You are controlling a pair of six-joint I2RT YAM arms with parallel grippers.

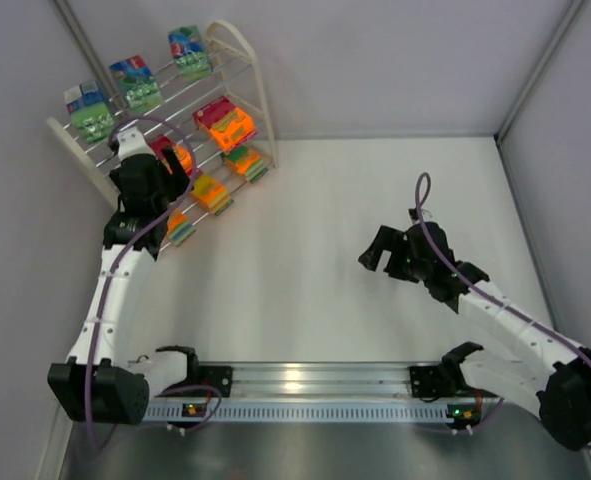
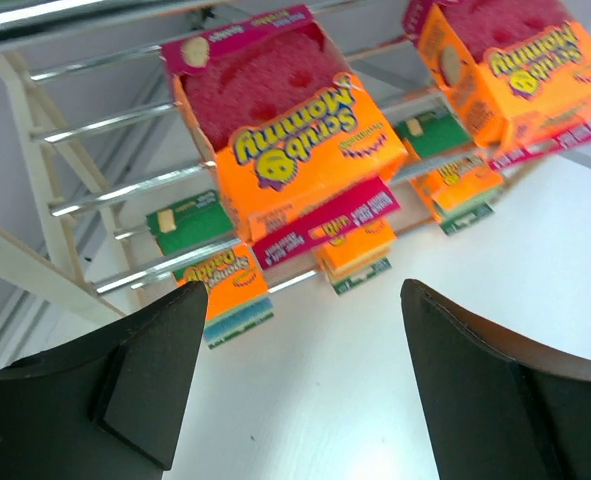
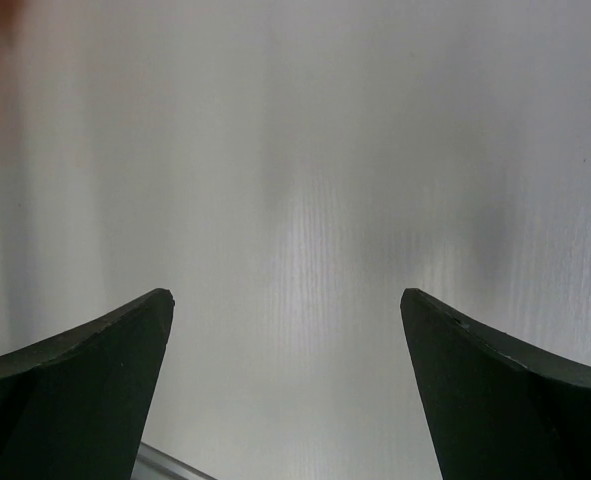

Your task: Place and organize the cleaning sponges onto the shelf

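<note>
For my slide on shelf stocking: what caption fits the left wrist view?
Open left gripper faces orange sponge packs sitting on the cream rod shelf.

The cream-white shelf (image 1: 190,92) stands at an angle in the upper left of the top view, its thin rods running between arched end frames. Three green sponge packs (image 1: 137,85) with blue-white labels sit in a row on its top tier. Two orange packs with magenta labels (image 2: 285,120) rest on the middle tier, and three orange packs with green labels (image 2: 230,285) line the bottom tier, spaced apart.
</note>
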